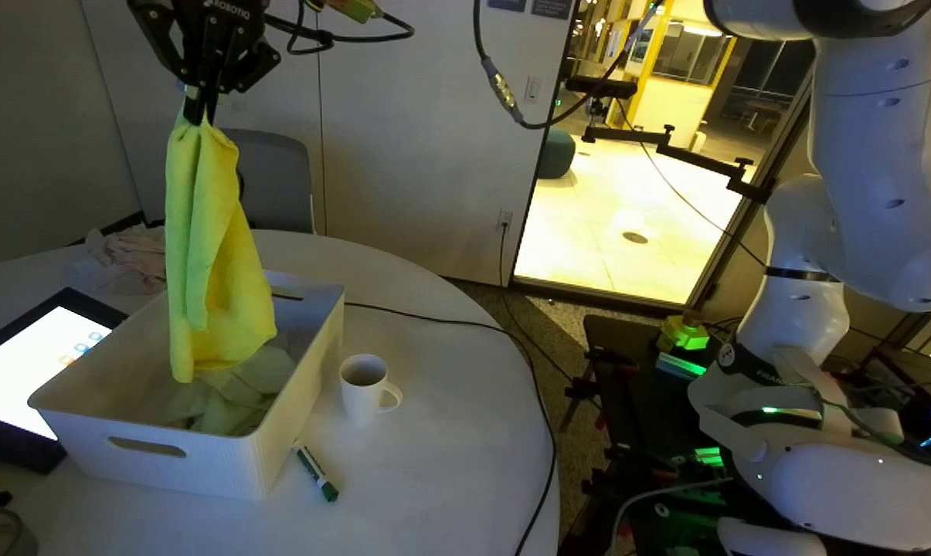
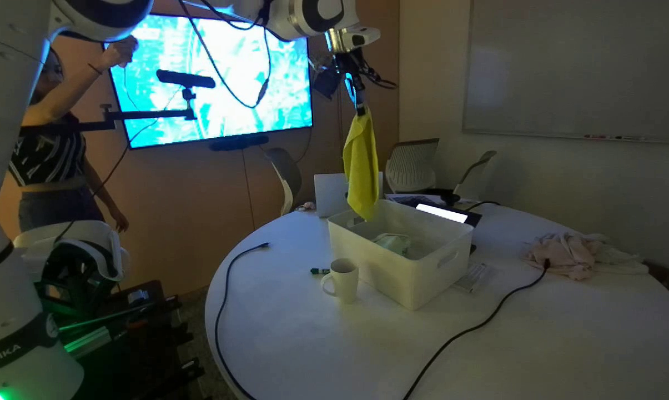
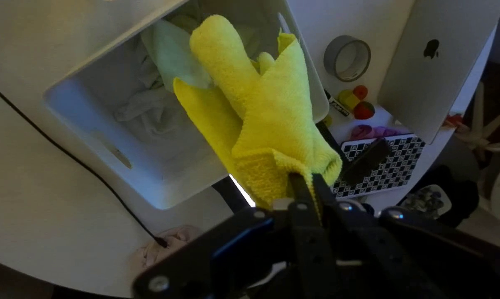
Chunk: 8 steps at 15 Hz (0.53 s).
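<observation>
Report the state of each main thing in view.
Gripper: shut on the yellow cloth
Yellow cloth: hanging
Bin: open-topped, pale cloths inside
Mug: upright
Green marker: lying flat
Laptop: lid raised
Black-framed screen: lit
Wall screen: lit
Pink cloth: crumpled

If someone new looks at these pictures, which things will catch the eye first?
Most likely the bright yellow cloth, pinched in the gripper and hanging over the white box. Next, probably, the large glowing screen beyond the table in an exterior view. A person standing near that screen's left edge may follow.
</observation>
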Motion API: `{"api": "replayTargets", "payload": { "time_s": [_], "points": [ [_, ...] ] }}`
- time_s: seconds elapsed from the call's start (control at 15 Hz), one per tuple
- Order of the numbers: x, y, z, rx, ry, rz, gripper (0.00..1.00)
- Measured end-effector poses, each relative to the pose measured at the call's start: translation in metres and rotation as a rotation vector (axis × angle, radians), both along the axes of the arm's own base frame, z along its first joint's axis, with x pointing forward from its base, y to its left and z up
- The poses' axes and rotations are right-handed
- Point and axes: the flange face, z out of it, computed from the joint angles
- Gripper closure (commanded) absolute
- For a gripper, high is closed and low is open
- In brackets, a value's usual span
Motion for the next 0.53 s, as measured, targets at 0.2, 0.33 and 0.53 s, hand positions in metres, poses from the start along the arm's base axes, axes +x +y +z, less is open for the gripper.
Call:
{"api": "replayTargets", "payload": {
  "time_s": [0.2,0.33,0.53],
  "points": [
    [0.020,-0.008,-0.019,-0.017,0.039,-0.017,0.68],
    [0.029,-0.015,-0.033,-0.033,0.083,-0.029,0.54],
    [0.037,-0.026,-0.048,-0.048,0.142,-0.031,0.32]
  ]
}}
